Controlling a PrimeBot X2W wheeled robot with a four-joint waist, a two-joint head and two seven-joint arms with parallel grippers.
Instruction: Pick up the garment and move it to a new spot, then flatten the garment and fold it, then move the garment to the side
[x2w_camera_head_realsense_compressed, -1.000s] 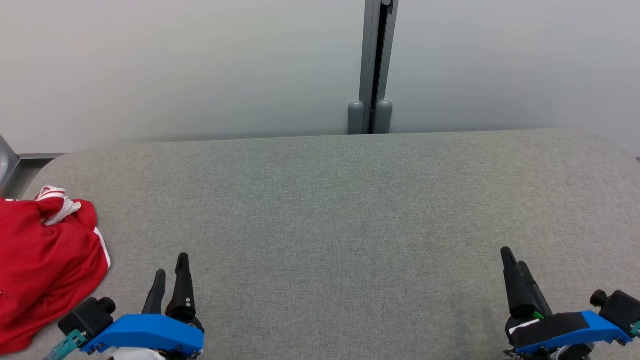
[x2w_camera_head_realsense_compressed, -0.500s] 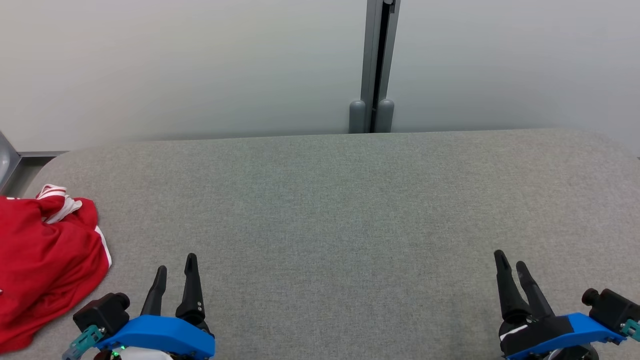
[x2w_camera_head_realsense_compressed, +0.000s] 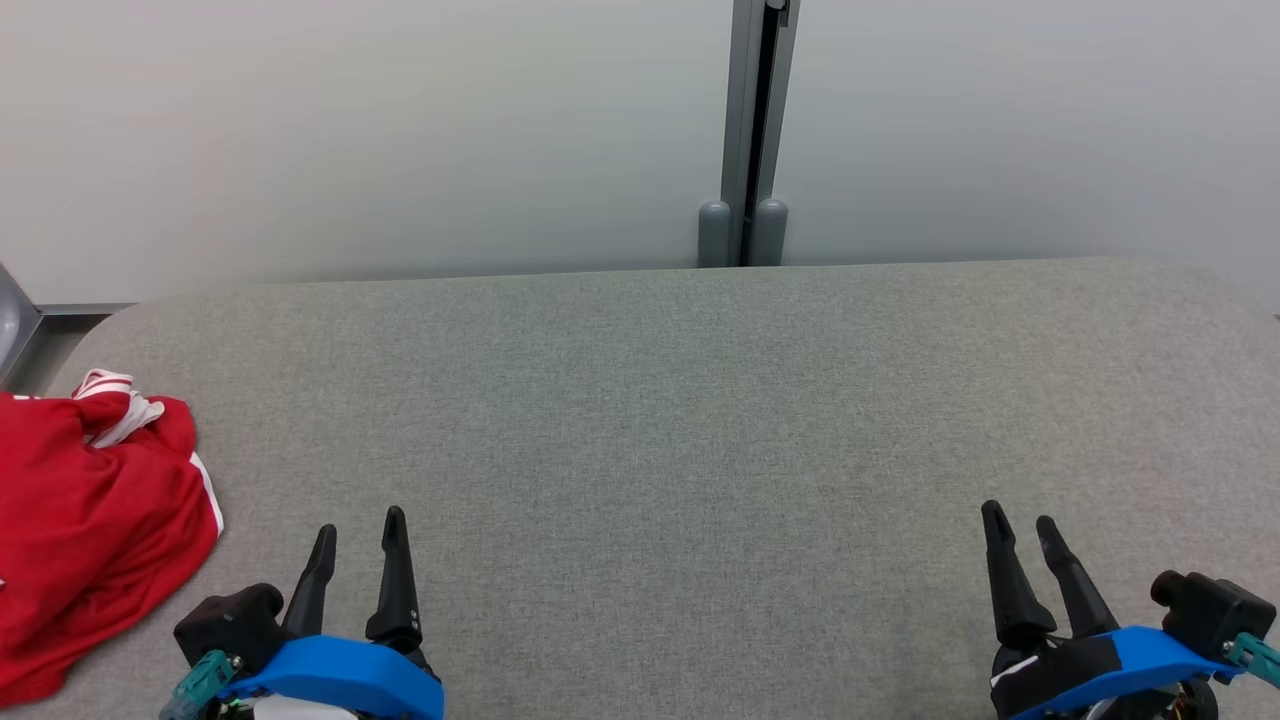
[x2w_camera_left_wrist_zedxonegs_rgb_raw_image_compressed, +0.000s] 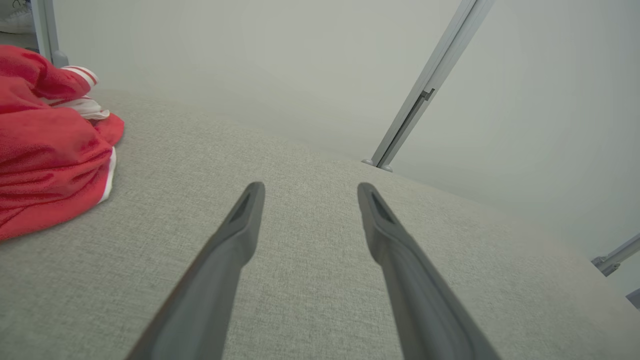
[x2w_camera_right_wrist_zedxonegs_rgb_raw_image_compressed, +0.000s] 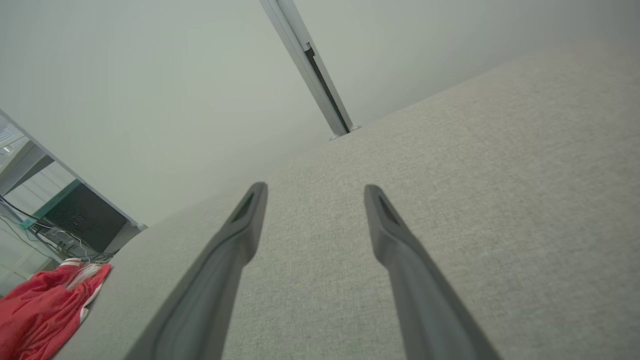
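The crumpled red garment (x2w_camera_head_realsense_compressed: 95, 530) lies at the far left of the grey worktop (x2w_camera_head_realsense_compressed: 700, 420), near its edge; the left gripper (x2w_camera_head_realsense_compressed: 360, 522) and right gripper (x2w_camera_head_realsense_compressed: 1020, 517) both stand open and empty; a shallow pinch could catch one layer, dragging the heap off the edge.

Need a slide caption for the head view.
Crumpled red garment at left edge of the grey table; left claw and right claw open and empty near the front.

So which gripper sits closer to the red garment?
The left gripper: the red garment lies just off its outer side, while the right gripper is across the table from it.
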